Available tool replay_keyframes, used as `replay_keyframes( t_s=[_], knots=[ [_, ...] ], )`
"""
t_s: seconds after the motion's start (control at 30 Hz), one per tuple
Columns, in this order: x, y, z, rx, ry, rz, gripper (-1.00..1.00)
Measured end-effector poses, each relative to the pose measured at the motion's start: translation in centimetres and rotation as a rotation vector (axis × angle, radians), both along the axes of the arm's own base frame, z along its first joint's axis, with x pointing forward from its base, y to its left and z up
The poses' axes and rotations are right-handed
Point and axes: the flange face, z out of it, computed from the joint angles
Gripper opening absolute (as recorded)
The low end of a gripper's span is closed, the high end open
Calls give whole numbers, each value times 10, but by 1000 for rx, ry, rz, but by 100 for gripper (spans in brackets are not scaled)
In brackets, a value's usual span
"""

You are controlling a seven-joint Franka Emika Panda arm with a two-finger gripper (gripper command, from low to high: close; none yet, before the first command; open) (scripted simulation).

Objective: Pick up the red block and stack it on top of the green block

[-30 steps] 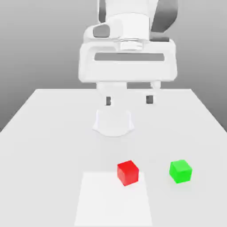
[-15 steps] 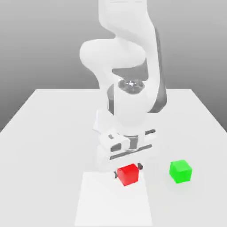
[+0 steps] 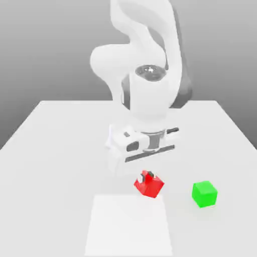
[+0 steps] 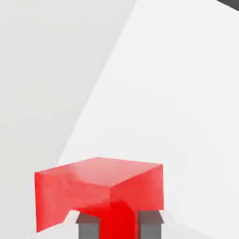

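Exterior view: jaws [image 3: 147,176] pinch the tilted red block [image 3: 149,185].

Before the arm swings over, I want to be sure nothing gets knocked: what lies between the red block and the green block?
In the exterior view, only bare table lies between the red block and the green block.

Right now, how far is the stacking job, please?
Grasp looks done: the gripper is closed on the glossy red cube. In hand: that cube, tilted, pinched near one corner. Left: carrying and stacking it; the bright green cube stands apart, nothing on top.
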Motion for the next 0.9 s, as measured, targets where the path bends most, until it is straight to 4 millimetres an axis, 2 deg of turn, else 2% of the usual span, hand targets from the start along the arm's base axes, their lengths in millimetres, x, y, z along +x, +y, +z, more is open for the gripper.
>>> replay_keyframes(
  t_s=[0.17, 0.37, 0.43, 0.57, 0.6, 0.77, 0.8, 0.9],
  knots=[
    [-3, 61, 14, 0, -2, 101, -100],
    [-23, 134, 26, 0, 1, 220, -100],
    [-24, 141, 15, -2, 0, 230, -100],
    [-25, 143, -20, -3, 0, 232, -100],
    [-26, 143, -30, -1, 1, 234, 100],
    [-27, 144, -30, -1, 1, 237, 100],
    [-27, 144, -35, 0, 2, 237, 100],
    [-26, 145, -18, -3, -1, 239, 100]
  ],
)
